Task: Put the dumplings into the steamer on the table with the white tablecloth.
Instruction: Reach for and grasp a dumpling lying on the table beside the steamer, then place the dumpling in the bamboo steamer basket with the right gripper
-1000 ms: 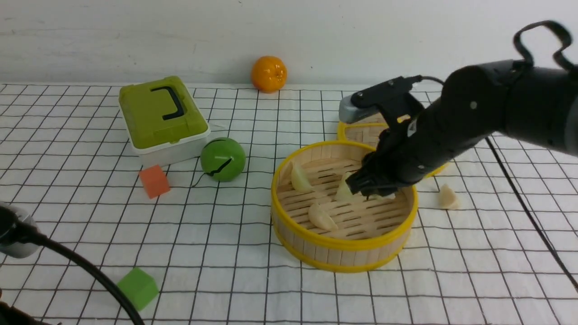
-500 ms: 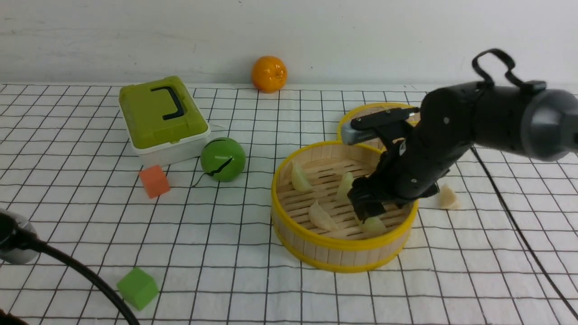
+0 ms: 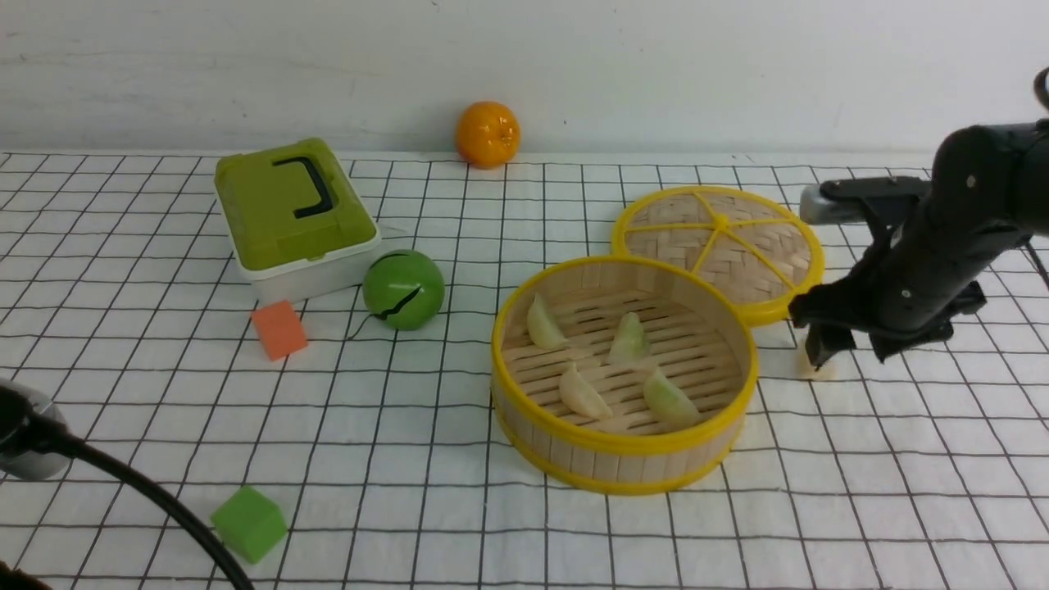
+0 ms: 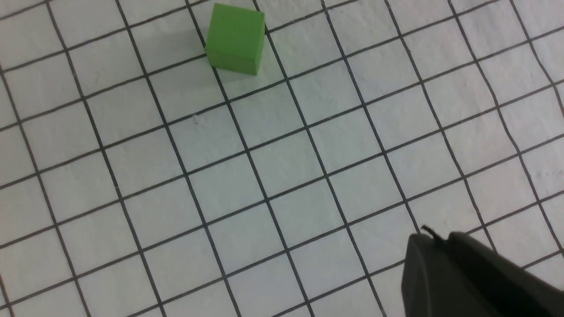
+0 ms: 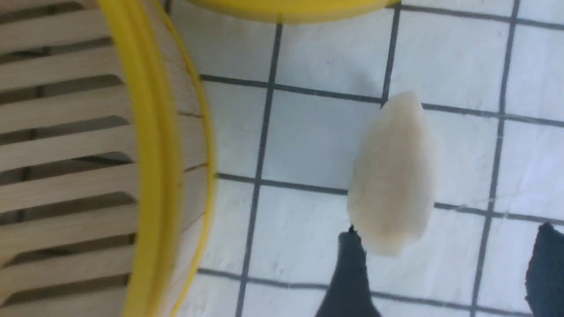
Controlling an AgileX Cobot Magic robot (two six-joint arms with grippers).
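Four of the small crescent-shaped, cream-to-pale-green toy dumplings [image 3: 583, 393] lie spread over the slatted floor of the round bamboo steamer with yellow rims [image 3: 623, 447], none stacked on another; its flat woven lid with yellow spokes [image 3: 719, 246] lies behind it, its edge just at the steamer's far rim, leaving the basket open from above. The fifth, a cream-coloured dumpling [image 5: 392, 176], is on the white tablecloth with the thin black grid [image 3: 459, 524], near the steamer's right side but outside it; it is the one piece the task has yet to gather.

The right gripper [image 5: 449, 231] hangs low over that dumpling, jaws spread wide and holding nothing; one finger tip sits just beside the dumpling's near end, the other well off to its side, so I would judge it is lining up a grasp, not yet straddling it.

The left gripper [image 4: 440, 240] is closed and empty over bare cloth, near a green foam cube [image 4: 235, 37], parked clear of the work.
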